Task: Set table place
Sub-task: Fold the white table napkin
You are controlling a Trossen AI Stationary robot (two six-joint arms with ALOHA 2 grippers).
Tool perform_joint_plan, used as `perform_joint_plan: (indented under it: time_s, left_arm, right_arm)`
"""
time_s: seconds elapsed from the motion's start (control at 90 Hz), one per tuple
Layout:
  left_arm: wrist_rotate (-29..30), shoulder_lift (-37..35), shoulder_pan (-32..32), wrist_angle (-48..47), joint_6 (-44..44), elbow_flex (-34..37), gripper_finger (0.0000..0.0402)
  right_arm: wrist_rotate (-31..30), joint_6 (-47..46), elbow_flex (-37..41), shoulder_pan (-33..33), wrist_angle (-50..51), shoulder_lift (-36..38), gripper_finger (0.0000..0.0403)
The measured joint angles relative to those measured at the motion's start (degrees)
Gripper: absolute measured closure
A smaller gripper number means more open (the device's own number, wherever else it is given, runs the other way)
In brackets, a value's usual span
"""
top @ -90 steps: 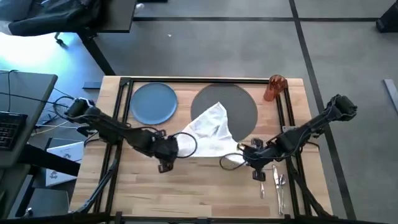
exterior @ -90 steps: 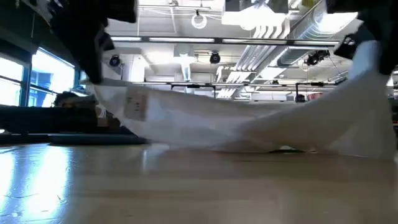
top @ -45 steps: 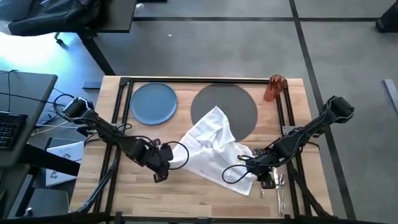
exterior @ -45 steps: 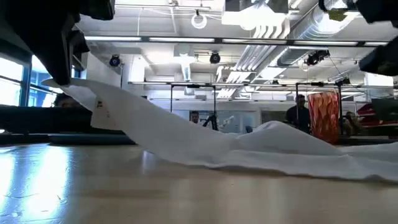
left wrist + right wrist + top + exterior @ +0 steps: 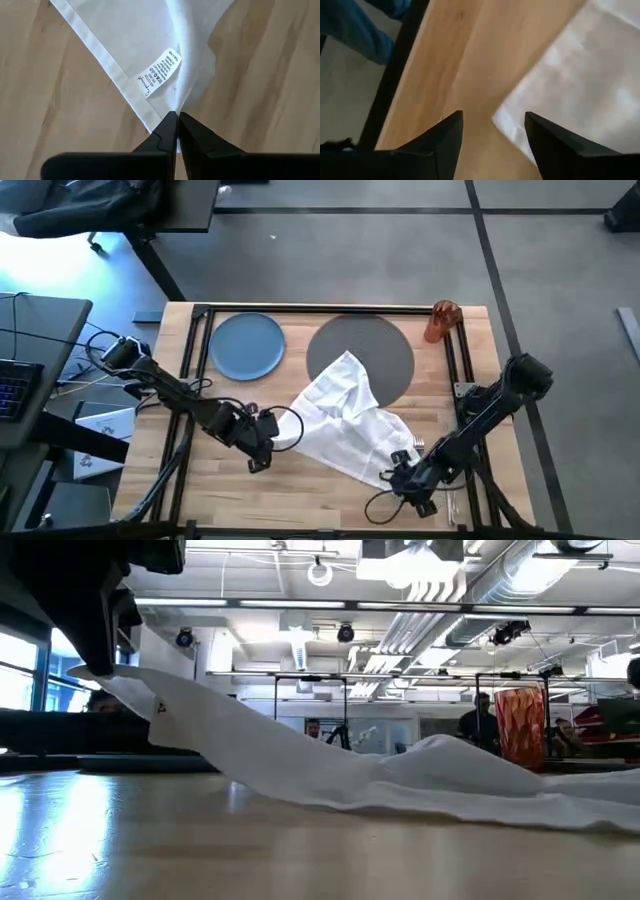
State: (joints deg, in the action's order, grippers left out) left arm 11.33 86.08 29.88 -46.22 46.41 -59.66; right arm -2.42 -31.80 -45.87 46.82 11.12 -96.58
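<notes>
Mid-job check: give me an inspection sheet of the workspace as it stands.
Surface: light wood butcher-block table, black rails.
Job's things: white cloth napkin crumpled, partly on round grey mat; round blue plate bare; translucent orange cup upright at the far right corner.
Clutter: metal cutlery near the right rail.
Grippers: left gripper shut on a napkin corner; right gripper open, beside the napkin's edge.
Cables: cable loops by the right wrist.
Surroundings: desk with keyboard left of the table.
</notes>
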Motion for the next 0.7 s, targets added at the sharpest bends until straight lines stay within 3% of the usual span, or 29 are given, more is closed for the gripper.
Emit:
perform_joint_plan:
  time_s: [0.133, 0.233, 0.289, 0.367, 0.444, 0.556, 0.7]
  left_arm:
    - [-1.4, 0.0, -0.2, 0.0, 0.0, 0.0, 0.0401]
    - [-2.4, 0.0, -0.2, -0.2, 0.1, -0.2, 0.0401]
    - [-2.4, 0.0, -0.2, -0.6, 0.1, -1.1, 0.0401]
    - [-1.4, -0.5, -0.2, -2.8, 1.6, -3.8, 0.0401]
    - [3.5, -1.3, -0.6, -7.2, 4.2, -7.6, 0.0401]
    - [15.0, -3.7, -0.9, -12.2, 6.0, -14.4, 0.0401]
    - [24.4, -7.4, -3.2, -13.7, 1.3, -23.2, 0.0401]
  right_arm:
    - [-2.3, -7.0, -1.6, 0.0, 2.0, -3.6, 0.0269]
    - [-1.7, -11.3, -3.4, -0.1, 6.2, -3.8, 0.0344]
    - [-0.8, -13.2, -4.8, -0.1, 11.2, -2.9, 0.0383]
    - [-1.5, -16.1, -7.2, -0.2, 21.9, -1.3, 0.0395]
    - [-5.5, -20.0, -10.5, -0.4, 32.8, 2.7, 0.0401]
    - [-13.4, -24.8, -15.2, -1.4, 45.6, 11.0, 0.0402]
    - [-18.0, -23.1, -22.0, -5.7, 50.9, 23.6, 0.0403]
